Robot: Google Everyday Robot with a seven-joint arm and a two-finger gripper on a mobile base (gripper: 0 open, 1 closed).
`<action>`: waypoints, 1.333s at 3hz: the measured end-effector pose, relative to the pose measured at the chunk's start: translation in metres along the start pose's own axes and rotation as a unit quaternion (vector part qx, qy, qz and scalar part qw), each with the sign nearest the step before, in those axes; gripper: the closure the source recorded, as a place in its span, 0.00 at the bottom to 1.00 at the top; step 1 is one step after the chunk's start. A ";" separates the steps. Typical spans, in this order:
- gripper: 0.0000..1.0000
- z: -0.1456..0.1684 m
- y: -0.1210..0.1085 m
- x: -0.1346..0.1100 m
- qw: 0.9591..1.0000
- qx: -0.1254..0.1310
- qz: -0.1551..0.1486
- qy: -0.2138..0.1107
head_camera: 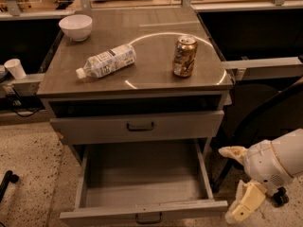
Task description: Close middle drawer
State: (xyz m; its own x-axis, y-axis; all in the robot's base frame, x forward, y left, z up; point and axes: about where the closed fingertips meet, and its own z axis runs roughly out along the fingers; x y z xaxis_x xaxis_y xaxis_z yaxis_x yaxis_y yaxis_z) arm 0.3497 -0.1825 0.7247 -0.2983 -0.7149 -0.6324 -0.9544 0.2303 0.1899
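Note:
The middle drawer [142, 186] is pulled far out of the gray cabinet, showing an empty plain gray box. Its front [94, 216] with a small dark bar pull [148, 217] is at the bottom edge of the view. The upper drawer front [137, 126] above it is shut. My gripper [236, 179] is low at the right, just beside the right end of the open drawer's front and not touching it. Its two cream fingers [246, 203] are spread apart and hold nothing.
On the cabinet top [156, 70] are a white bowl [75, 26], a plastic bottle lying on its side [106, 60] and an upright can [184, 56]. A white cup [16, 68] sits on a ledge at left. A black caster [280, 198] is behind my gripper.

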 end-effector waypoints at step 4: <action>0.00 0.070 0.021 0.011 0.972 0.061 -0.181 -0.135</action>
State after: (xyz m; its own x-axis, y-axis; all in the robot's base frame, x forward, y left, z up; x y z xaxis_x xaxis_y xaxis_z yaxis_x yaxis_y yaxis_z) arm 0.3269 -0.1386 0.6692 0.0859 -0.5687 -0.8180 -0.9834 0.0835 -0.1613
